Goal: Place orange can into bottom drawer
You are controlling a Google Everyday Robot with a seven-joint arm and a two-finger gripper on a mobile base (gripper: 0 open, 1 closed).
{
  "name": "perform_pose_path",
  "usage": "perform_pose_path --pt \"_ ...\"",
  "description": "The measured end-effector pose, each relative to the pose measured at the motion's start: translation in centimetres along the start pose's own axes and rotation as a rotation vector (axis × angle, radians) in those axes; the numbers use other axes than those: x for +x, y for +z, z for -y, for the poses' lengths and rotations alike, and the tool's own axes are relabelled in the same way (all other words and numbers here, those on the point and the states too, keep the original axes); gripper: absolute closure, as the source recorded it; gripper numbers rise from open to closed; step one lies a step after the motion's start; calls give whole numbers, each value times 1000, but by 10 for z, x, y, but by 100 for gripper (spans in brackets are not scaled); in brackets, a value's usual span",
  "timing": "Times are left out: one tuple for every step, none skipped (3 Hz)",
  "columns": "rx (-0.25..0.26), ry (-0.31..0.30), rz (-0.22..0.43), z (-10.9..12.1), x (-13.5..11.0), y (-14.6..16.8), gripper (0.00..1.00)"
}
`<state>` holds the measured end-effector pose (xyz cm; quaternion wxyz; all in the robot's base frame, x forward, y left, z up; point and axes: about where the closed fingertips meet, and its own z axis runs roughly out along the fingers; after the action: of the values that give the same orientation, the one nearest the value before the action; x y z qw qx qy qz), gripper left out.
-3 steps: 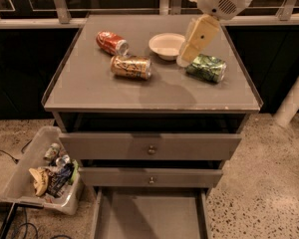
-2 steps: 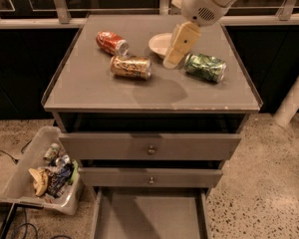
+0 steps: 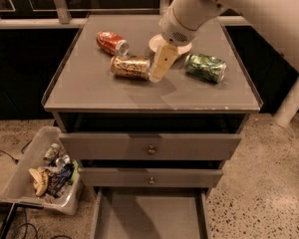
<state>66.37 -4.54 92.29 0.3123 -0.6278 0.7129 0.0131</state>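
Nearest the camera and well below the gripper, the bottom drawer stands pulled open, its flat grey floor bare. Down to the picture's left of the gripper, a clear bin of litter sits on the speckled floor beside the cabinet. Above the open drawer, two upper drawers with small round knobs are closed. The gripper hangs tilted over the grey cabinet top, its tip still well above the surface. Whether it is spread or pressed together cannot be told from this angle. The orange can lies on its side just to the picture's left of the tip. A green can lies to the gripper's other side, apart from it. Beyond, a red can lies tilted, and a white bowl sits partly hidden behind the arm.
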Motion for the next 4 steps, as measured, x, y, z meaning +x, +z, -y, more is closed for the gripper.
perform_pose_path --pt "-21 14 -19 3 5 40 0" --pt "-38 26 13 12 -6 61 0" --pt "-66 67 71 21 -23 73 0" --pt "-101 137 117 20 -30 81 0"
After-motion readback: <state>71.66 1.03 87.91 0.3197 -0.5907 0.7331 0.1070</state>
